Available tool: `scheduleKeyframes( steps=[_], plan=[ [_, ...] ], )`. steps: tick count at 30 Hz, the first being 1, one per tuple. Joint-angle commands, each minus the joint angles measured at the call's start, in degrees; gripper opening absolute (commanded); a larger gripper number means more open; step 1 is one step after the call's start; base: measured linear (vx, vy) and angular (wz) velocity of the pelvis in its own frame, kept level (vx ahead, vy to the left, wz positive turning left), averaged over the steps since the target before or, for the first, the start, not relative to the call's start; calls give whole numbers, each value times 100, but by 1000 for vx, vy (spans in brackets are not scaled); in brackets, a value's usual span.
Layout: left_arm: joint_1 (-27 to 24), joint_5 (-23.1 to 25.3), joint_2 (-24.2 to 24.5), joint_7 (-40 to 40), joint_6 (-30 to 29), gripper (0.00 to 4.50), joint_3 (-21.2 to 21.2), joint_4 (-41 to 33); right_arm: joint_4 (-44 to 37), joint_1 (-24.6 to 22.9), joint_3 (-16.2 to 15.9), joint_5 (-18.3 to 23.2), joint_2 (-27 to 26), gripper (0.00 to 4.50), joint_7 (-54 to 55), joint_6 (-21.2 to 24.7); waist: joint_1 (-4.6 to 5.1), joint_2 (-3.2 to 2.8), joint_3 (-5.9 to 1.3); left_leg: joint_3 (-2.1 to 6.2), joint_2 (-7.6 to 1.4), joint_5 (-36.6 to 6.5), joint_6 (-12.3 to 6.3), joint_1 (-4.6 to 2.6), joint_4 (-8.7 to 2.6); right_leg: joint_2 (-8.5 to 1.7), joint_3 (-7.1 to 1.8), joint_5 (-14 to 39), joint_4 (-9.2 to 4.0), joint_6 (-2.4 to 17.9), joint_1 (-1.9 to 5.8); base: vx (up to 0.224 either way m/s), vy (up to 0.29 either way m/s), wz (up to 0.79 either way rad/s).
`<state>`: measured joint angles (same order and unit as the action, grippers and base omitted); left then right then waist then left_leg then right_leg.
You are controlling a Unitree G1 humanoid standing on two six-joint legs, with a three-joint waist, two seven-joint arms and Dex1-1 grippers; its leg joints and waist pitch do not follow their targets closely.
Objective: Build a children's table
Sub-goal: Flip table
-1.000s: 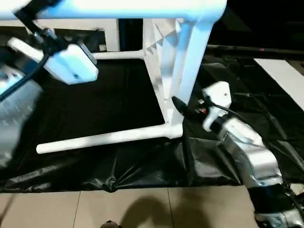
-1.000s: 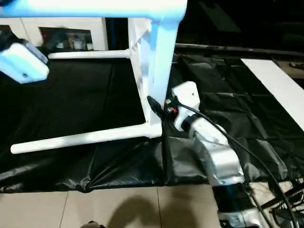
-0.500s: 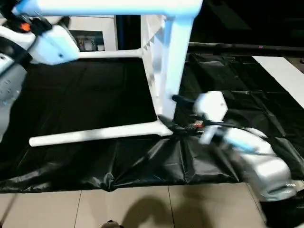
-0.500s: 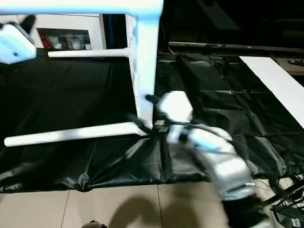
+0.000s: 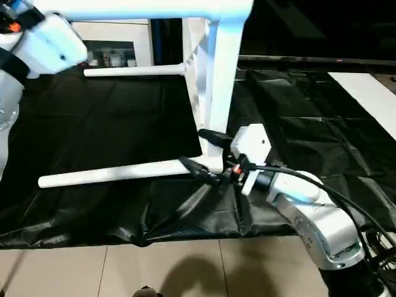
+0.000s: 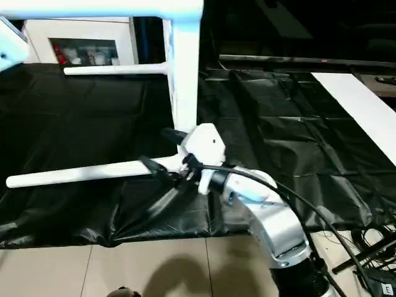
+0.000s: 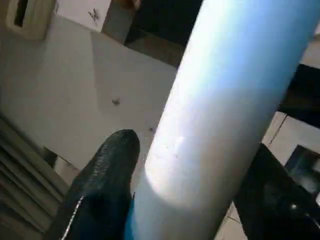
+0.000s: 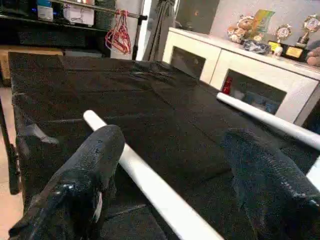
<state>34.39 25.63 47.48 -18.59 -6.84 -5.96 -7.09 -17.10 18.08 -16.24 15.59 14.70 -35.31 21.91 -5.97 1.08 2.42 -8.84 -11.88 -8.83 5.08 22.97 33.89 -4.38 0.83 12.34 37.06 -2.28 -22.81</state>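
**Me:** My right claw hangs open at the low corner of the table, its two black fingers spread to either side of the near leg where that leg meets the corner. In the right wrist view the leg runs between the pads with a gap on both sides, so nothing is gripped.

**Partner:** And the left claw?

**Me:** It is up at the top leg. In the left wrist view one finger lies right against that white tube. I cannot tell whether it is clamped.

**Partner:** Where is the table?

**Me:** On its side on the black sheet, top upright, legs pointing toward my left; the far leg lies level over the sheet.
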Motion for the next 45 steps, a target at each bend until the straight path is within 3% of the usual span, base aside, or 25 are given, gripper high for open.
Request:
scheduleKeyframes(
  steps=[1,5,9,14,16,21,26,32,35,41,45],
  plan=[
    [-57,-125,-78,-234,-192,261,49,79,-59,113,5,-24,16,356,24,55,-17,-129,-287,36,-32,-2410,534,-180,-471,-204,-114,1650,-521,730,41,0,0,0],
    [-14,-468,-327,-464,-852,235,-70,-107,-17,142,-21,-92,6,356,54,37,-22,-125,-291,26,-33,-2285,515,-175,-471,-204,-122,1535,-512,739,46,0,0,0],
    [92,-858,-673,-529,-1666,233,-297,-293,52,149,-5,-146,-14,356,107,16,-73,-107,-307,-13,-19,-1873,412,-156,-440,-198,-128,1227,-494,802,75,0,0,0],
    [307,-1054,-1074,-360,-2443,233,-637,-380,129,110,13,-193,-15,356,118,-22,-144,-131,-316,-42,-8,-1553,315,-128,-423,-213,-130,1318,-503,751,106,0,0,0],
    [436,-1039,-1232,-334,-2821,233,-793,-423,138,71,49,-171,0,356,110,-7,-197,-166,-322,-58,-13,-1487,275,-139,-409,-216,-135,1399,-517,711,80,0,0,0],
    [653,-1111,-1452,-247,-3363,233,-1104,-402,162,-26,145,-122,77,356,67,11,-207,-195,-331,-67,0,-1342,278,-113,-401,-210,-120,1296,-505,710,95,0,0,0],
    [651,-1097,-1555,-286,-3337,233,-1137,-506,230,-293,259,55,119,356,29,245,-213,-181,-333,-78,1,-1283,204,-110,-395,-205,-118,1175,-517,725,102,0,0,0],
    [635,-1043,-1673,-297,-3502,233,-1166,-602,819,-396,556,28,-35,410,444,380,-202,-146,-334,-73,1,-1422,215,-117,-409,-210,-110,1376,-545,706,92,0,0,0],
    [643,-1116,-1646,-233,-3554,233,-1181,-604,1272,-374,903,231,-320,431,678,295,-202,-131,-336,-78,8,-1420,195,-106,-410,-218,-108,1418,-549,702,97,0,0,0],
    [684,-1142,-1619,-205,-3613,233,-1203,-590,2047,-73,1214,461,-822,447,921,150,-175,-155,-340,-72,3,-1366,183,-101,-416,-212,-100,1263,-532,754,91,0,0,0],
    [705,-1140,-1615,-203,-3635,233,-1200,-581,2426,164,1500,981,-1245,450,623,-78,-184,-176,-342,-68,-12,-1504,158,-116,-425,-215,-103,1271,-530,775,76,0,0,0]
  ],
)
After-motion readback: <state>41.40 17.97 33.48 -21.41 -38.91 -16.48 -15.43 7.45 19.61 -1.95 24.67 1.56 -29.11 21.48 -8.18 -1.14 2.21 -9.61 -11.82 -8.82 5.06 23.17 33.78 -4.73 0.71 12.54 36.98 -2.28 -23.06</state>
